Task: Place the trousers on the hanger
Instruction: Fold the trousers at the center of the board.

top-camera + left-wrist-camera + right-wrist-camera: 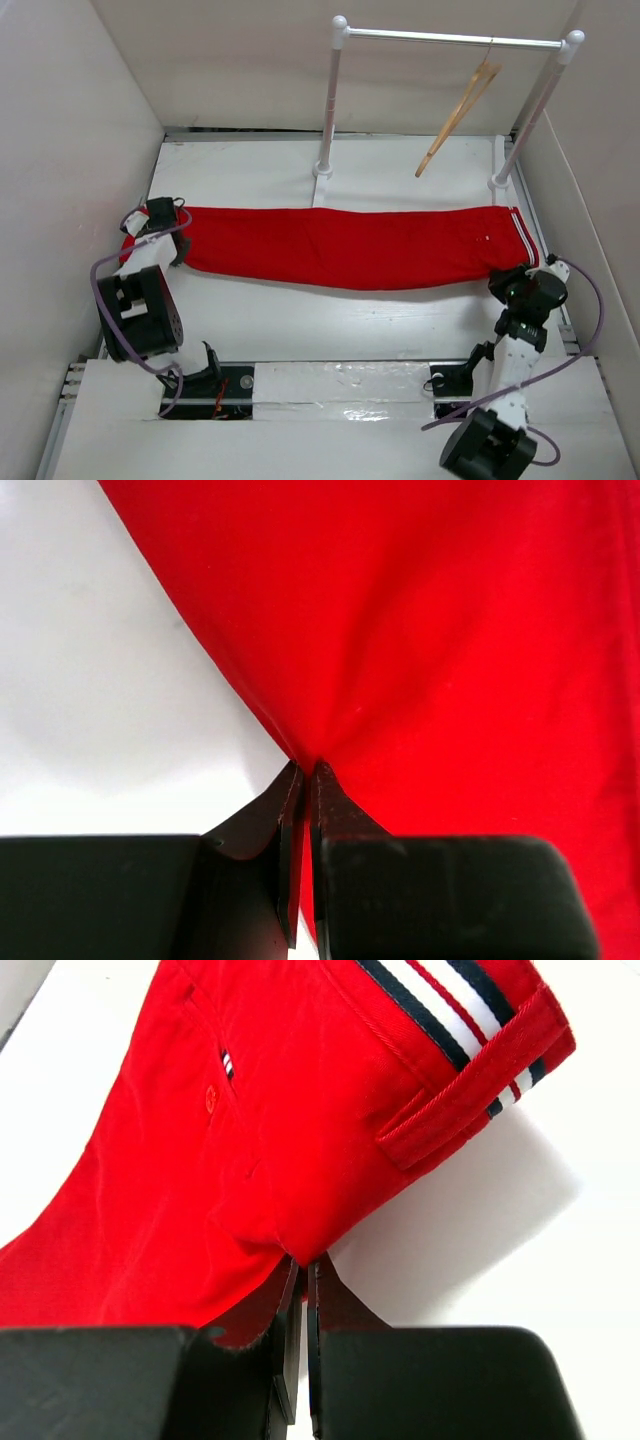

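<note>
Two ends of the trousers (350,247), stretched just above the desk (300,322), are pinched: left tool (305,772) clamps what seems the hem at 9 o'clock, right tool (303,1260) the waistband at 3 o'clock. The hanger (459,118) hangs at 1 o'clock.

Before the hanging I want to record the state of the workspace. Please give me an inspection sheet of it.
Surface: white table, flat.
Job's things: bright red fabric trousers are held stretched just above it; light-brown wooden hanger hangs on white metal rail.
Clutter: nothing seen.
Grippers: left hand shut on the trousers' left end; right hand shut on their right end.
Cables: purple cables loop from both arms.
Surroundings: pale walls on three sides.
</note>
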`<state>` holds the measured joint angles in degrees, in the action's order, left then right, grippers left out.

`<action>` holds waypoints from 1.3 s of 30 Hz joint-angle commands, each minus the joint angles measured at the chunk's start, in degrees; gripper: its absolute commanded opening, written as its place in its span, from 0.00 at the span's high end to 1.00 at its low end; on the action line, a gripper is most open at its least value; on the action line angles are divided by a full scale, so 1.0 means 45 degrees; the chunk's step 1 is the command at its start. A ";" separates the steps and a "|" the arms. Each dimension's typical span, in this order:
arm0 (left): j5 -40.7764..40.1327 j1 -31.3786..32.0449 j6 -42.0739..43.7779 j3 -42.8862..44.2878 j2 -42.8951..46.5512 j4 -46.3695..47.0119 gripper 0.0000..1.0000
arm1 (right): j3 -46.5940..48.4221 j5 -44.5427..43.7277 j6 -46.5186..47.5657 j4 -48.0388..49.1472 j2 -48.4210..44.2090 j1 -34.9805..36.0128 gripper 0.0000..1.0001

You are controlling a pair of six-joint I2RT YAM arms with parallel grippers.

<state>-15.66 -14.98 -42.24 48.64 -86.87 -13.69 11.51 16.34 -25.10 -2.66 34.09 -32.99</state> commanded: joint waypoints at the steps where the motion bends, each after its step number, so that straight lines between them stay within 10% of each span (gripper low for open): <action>1: -0.1521 -0.0167 -0.0261 -0.0573 0.1487 -0.0550 1.00 | 0.0294 -0.0780 0.1220 -0.1967 -0.1946 -0.0616 0.87; 3: -0.0881 -0.0167 -0.0204 -0.0614 0.1609 -0.0473 0.92 | 0.0217 -0.0584 0.1165 -0.2085 -0.2494 -0.0617 0.46; 6: -0.0137 -0.0167 0.0030 -0.0419 0.1901 -0.0493 0.51 | 0.0526 -0.1245 0.1086 -0.1716 -0.1352 -0.0617 0.01; 12: 0.2226 0.0591 0.0928 -0.1004 0.5082 0.1692 0.43 | 0.1174 -0.0842 0.1185 -0.0838 0.1426 -0.1514 0.00; 20: 0.2933 0.5082 0.0734 -0.0868 0.5985 0.3509 1.00 | 0.0742 -0.0038 0.0206 0.3109 0.4550 -0.1926 0.00; 25: 0.2135 0.8091 0.0675 -0.1219 0.5556 0.4876 1.00 | 0.1173 0.0900 -0.0162 0.4592 0.6975 -0.2198 0.18; 30: 0.0945 1.0530 0.1084 -0.1687 0.5028 0.5658 1.00 | 0.0841 0.0921 -0.0242 0.4869 0.5788 -0.2317 0.95; 39: -0.1305 1.3408 0.1671 -0.2586 0.3837 0.7104 1.00 | 0.3122 0.3164 0.1768 0.1043 -0.0306 0.0348 1.00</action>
<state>-16.84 44.60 -36.34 38.46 -68.86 12.84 18.70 24.71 -21.61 4.16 38.04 -37.76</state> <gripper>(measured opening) 0.003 0.124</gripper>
